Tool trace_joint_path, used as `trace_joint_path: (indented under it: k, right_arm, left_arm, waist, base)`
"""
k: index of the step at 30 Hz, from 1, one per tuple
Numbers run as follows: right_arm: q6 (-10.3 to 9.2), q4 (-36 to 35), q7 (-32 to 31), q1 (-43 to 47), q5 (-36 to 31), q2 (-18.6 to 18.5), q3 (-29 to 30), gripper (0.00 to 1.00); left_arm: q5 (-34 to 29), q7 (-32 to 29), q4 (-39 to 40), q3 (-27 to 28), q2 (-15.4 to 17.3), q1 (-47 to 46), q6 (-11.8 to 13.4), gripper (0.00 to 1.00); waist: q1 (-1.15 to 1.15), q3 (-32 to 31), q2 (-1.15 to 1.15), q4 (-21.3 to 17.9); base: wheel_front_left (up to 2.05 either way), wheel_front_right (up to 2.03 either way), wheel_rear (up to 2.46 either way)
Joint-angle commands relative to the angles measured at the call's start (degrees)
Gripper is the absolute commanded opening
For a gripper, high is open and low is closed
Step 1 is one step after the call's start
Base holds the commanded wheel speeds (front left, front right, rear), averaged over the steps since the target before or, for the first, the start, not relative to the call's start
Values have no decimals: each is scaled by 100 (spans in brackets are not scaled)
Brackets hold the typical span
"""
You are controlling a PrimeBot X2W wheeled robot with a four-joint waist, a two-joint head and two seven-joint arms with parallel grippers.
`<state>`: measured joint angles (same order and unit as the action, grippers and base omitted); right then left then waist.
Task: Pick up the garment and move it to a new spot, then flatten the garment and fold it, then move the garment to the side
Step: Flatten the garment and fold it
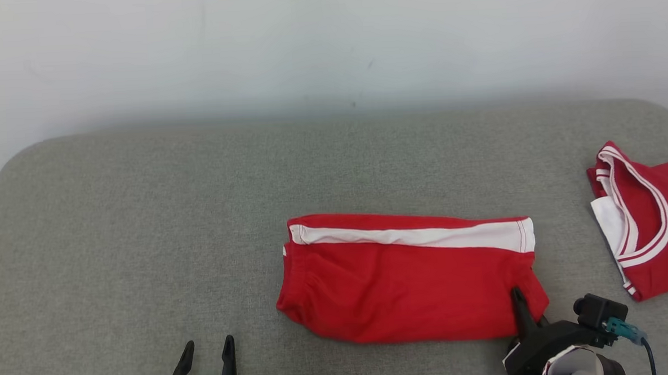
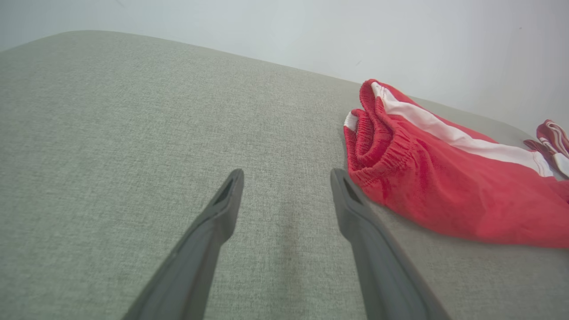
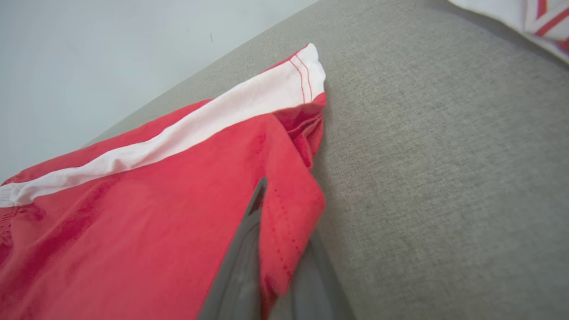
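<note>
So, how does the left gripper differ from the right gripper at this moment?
The left gripper is open; the right gripper is shut. The left gripper holds nothing, apart from the red shorts; the right gripper pinches the red shorts' corner. Both have long dark fingers.

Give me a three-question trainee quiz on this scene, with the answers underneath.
1. True or false: the left gripper is open and clear of the red shorts.
2. The other red-and-white garment lies: A) on the shorts; B) to the shorts' right, apart from them; C) under the left gripper.
3. Fill in: the right gripper is shut on the shorts' near ___ corner.

Key: 1 true; 2 B; 3 right.
</note>
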<state>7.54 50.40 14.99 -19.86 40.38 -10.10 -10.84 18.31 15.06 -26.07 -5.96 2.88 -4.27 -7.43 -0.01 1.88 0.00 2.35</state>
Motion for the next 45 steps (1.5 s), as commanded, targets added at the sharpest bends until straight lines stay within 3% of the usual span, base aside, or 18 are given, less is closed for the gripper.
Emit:
trace_joint_path:
  k: [1,10,17,22,30,40,41,42,45]
  right_arm:
    - [-15,-37,20,76,-21,-6,29,0]
    - [-15,-481,20,-34,-341,-145,14,0]
    - [-15,-1595,12,-43,-714,-80,-632,0]
    - [-15,-1947,10,-152,-782,-33,-1308,0]
    - [-15,-1801,11,-401,-642,147,-2032,0]
    - [-15,-1055,10,-764,-720,488,-2571,0]
    - [-15,-964,11,-774,-704,525,-2596,56]
    - [-15,-931,10,-808,-694,556,-2606,98]
    - [-15,-954,11,-829,-652,612,-2604,100]
  left_arm:
    - [107,13,34,4,3,64,-4,100]
    - [25,13,138,-56,2,-8,1,100]
    - [1,13,180,-81,3,-40,0,100]
    - [4,13,205,-132,1,-37,0,100]
    - [-208,13,264,-208,4,-62,0,100]
    - [-240,13,280,-289,2,-60,1,100]
    - [-248,13,279,-295,2,-56,1,100]
    - [-259,13,276,-288,3,-50,1,100]
    - [-293,13,271,-269,2,-47,1,100]
  waist:
    - [1,-113,0,-80]
    - [1,27,0,-67]
    - [1,71,0,40]
    - [1,97,0,189]
    - [1,132,0,481]
    - [1,156,0,869]
    - [1,155,0,892]
    - [1,154,0,907]
    - [1,144,0,924]
  base:
    - [0,0,0]
    - [0,0,0]
    - [0,0,0]
    - [0,0,0]
    - [0,0,0]
    - [0,0,0]
    - [0,0,0]
    - [0,0,0]
    - [0,0,0]
